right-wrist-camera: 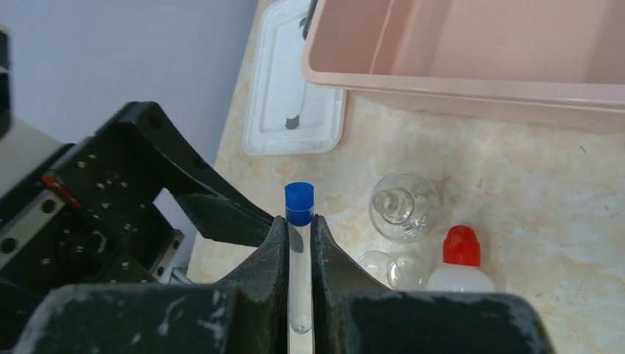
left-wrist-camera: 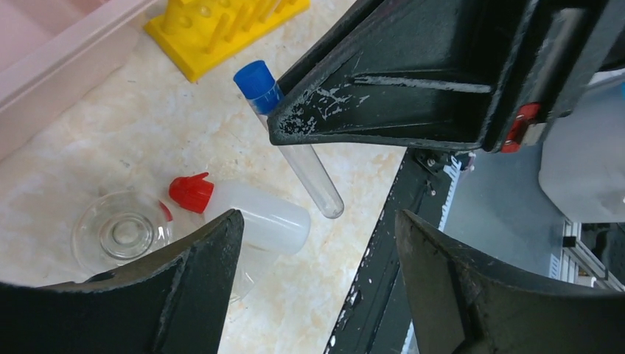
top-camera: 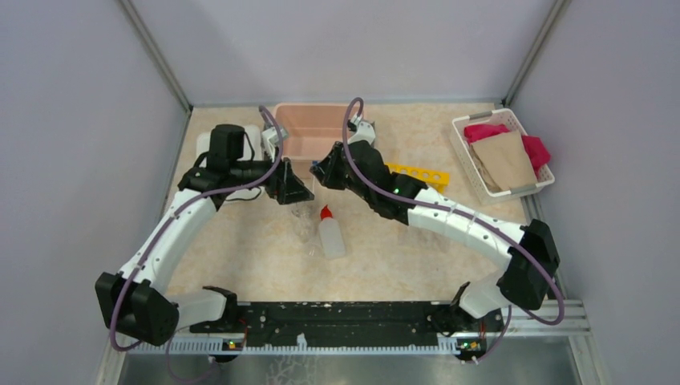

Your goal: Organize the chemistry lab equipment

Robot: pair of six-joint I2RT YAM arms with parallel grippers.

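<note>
Two arms meet mid-counter in the top view. Your right pincer [top-camera: 321, 168] and left pincer [top-camera: 293, 188] are almost nose to nose, just in front of the pink bin [top-camera: 309, 128]. The squeeze bottle [top-camera: 330, 234] stands upright on the counter [top-camera: 240, 257] below them, with the glass flask [top-camera: 303, 218] just beside it. The yellow rack [top-camera: 421, 175] peeks out from behind the right arm. The white basket of cloths [top-camera: 501, 152] sits well apart on the right, not your problem.

Left wrist view: the left pincer is spread wide and holds nothing. The blue-capped tube [left-wrist-camera: 302, 158] hangs tilted in the air ahead of it. The right pincer has it pinched just under the cap, and the lower barrel is free. Looks like a handover setup to me, but that's a guess.

Right wrist view: the right pincer is closed down narrow on the tube. Its pads sit on the clear wall below the cap, and the cap pokes out past the fingertips. The flask stands upright on the counter beyond, bottle next to it, plus some more clear glass I can't make out.

Handling-wise, I'd treat that tube as light, stiff, slick and easy to crack, so go gentle on the squeeze. If the left is taking it, grab the bare lower barrel, clear of the right fingers. The rack holes look snug, so line the tube up straight before you lower it.
</note>
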